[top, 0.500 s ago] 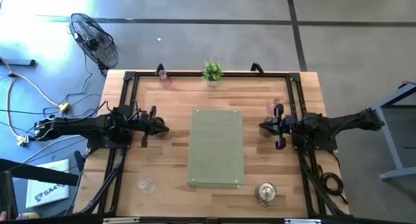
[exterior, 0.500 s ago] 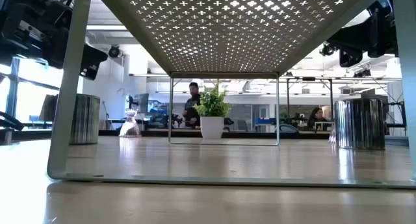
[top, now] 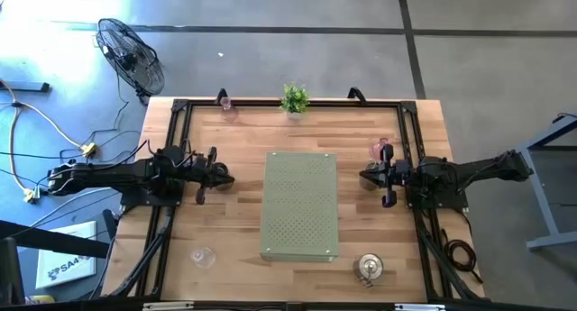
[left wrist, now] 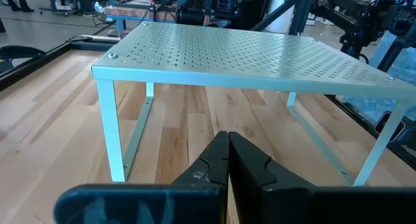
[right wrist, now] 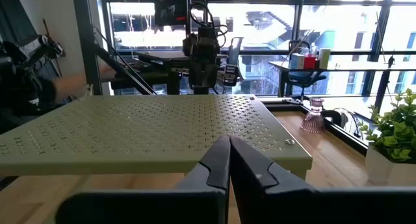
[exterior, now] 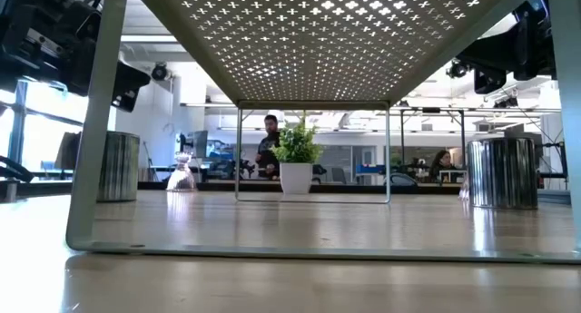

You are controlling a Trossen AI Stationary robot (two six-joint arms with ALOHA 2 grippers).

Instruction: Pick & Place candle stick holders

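Observation:
Four candle stick holders show in the high view. A pinkish one (top: 225, 102) stands at the far left edge, another pinkish one (top: 379, 150) beside the right arm, a clear glass one (top: 203, 256) near left, and a silvery one (top: 369, 267) near right. Each rests on its base on the wooden table. My left gripper (top: 231, 178) hovers left of the pale green perforated rack (top: 300, 205), shut and holding nothing (left wrist: 229, 152). My right gripper (top: 362, 177) hovers right of the rack, also shut and holding nothing (right wrist: 229, 156).
A small potted plant (top: 294, 99) stands at the table's far edge. The rack stands on thin legs mid-table (exterior: 91, 168). A black frame (top: 176, 131) runs around the tabletop. Two ribbed silvery cylinders (exterior: 118, 166) (exterior: 501, 172) stand at either side in the low view.

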